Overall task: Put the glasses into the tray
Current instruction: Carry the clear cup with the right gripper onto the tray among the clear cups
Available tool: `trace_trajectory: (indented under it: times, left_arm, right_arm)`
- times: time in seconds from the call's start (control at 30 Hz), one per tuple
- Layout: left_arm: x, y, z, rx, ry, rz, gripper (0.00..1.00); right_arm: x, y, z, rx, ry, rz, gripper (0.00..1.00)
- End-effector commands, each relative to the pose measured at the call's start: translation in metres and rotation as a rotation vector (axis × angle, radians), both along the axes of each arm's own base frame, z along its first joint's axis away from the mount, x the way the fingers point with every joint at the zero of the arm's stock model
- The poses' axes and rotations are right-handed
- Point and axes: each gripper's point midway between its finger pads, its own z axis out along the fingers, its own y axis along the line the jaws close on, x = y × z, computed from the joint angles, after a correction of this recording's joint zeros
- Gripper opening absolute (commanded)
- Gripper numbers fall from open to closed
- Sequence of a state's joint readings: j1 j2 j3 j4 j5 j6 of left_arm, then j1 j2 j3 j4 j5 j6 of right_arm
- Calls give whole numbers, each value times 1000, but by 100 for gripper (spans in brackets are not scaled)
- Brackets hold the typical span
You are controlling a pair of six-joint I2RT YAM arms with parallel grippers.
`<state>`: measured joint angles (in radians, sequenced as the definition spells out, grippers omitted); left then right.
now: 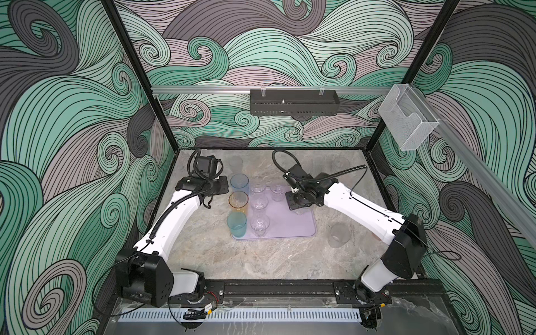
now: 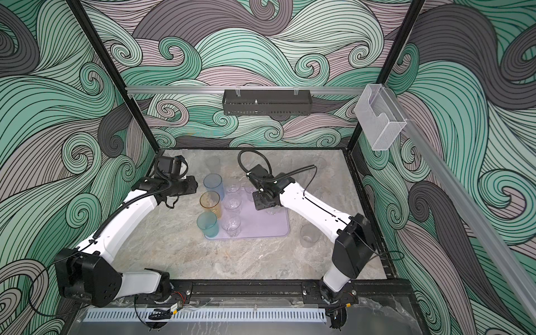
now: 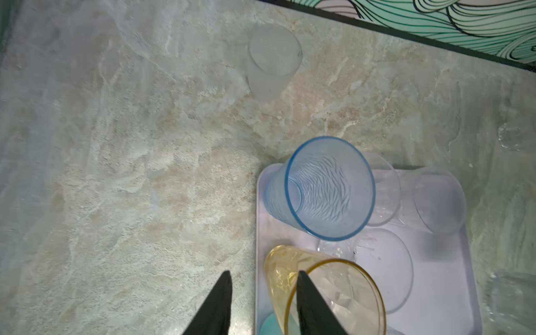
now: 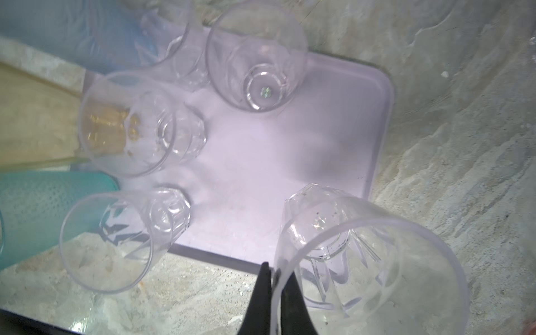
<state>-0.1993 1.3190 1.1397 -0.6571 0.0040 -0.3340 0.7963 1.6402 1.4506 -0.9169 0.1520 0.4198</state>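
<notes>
Glasses mostly stand in the purple tray. Our right gripper has its two fingers squeezed tight on the rim of one clear glass, one finger inside and one outside. That glass hangs down from the fingers over the tray's side. We cannot tell if its bottom touches. Four more clear glasses stand past those fingertips.

Our left gripper has its fingers partly open and holds nothing. The amber tumbler is just beside one left finger. The blue tumbler is farther out, past the tips. A frosted cup stands on the table, well beyond them.
</notes>
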Motion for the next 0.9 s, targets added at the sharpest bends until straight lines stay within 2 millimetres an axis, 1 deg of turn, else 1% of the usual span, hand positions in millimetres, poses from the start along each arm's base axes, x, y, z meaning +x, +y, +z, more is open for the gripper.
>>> trace_trajectory:
  times: [0.0, 0.1, 0.17, 0.23, 0.47, 0.73, 0.87]
  left_arm:
    - [-15, -11, -13, -64, 56, -18, 41]
    - [-19, -8, -20, -51, 67, -11, 41]
    - [-20, -5, -21, -37, 66, -7, 41]
    - [-20, -3, -23, -25, 67, -3, 41]
    - [-19, -4, -29, -25, 72, -7, 41]
    - [-18, -3, -32, -15, 74, -17, 41]
    - [-19, -3, -35, -11, 77, -20, 41]
  right_arm:
    - [-4, 26, -8, 37, 16, 38, 4]
    - [-9, 50, -23, 30, 31, 94, 5]
    - [-8, 60, -32, 15, 32, 113, 5]
    - [-5, 65, -39, -3, 34, 120, 5]
    - [10, 73, -52, -52, 7, 154, 5]
    - [24, 76, -65, -67, 16, 174, 5]
    - [32, 79, -66, -55, 21, 176, 6]
